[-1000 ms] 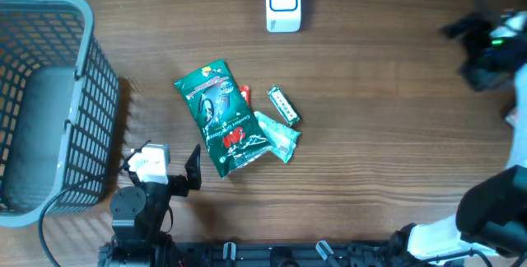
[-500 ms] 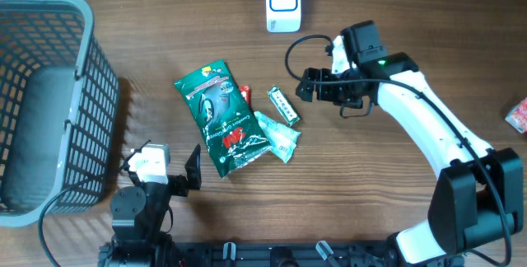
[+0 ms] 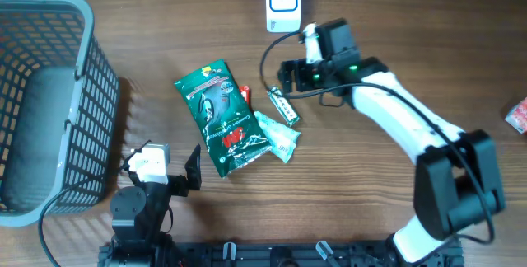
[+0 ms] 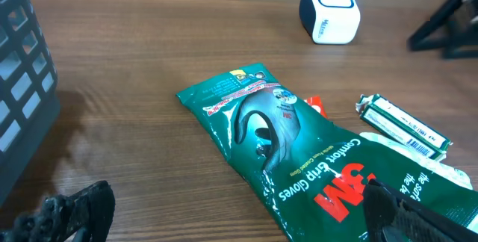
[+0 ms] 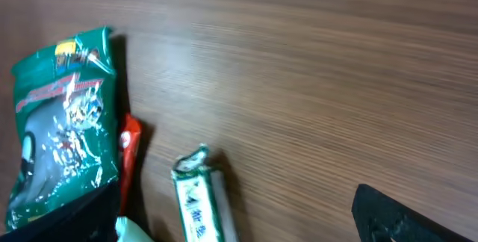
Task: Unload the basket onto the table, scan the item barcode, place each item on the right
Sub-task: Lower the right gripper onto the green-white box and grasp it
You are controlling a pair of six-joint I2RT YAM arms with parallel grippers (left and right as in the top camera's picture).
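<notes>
Both pairs of jaws stand wide apart and hold nothing. The right gripper (image 3: 286, 77) hangs just above the far end of the slim packet (image 3: 283, 105). In the right wrist view its two dark fingertips frame that packet (image 5: 200, 197), so this looks like the item chosen for pick-up. The jaws are spread, I judge, to drop on either side of its narrow body.

The slim packet lies flat near the middle of the table (image 3: 395, 20), slanted, with printed stripes along one side that may be its barcode. It is the smallest piece of a loose heap. Its near end is just beside the teal packet (image 3: 276, 135), which rests partly under the big green glove packet (image 3: 221, 119), and a red wrapper (image 3: 244, 95) pokes out from under that packet's edge. The slim packet lies at the heap's right side with bare wood beyond it, which probably makes it the easiest piece to lift without dragging the others.

The white scanner (image 3: 283, 3) stands at the table's far edge, near its middle, close beyond the right gripper, so carrying the item to it would be a short move. The left gripper (image 3: 170, 168) waits low at the near edge, left of centre, with its camera on the heap. A grey basket (image 3: 90, 69) fills the left edge, likely for scanned goods. A pink item (image 3: 517, 115) lies at the right edge.
</notes>
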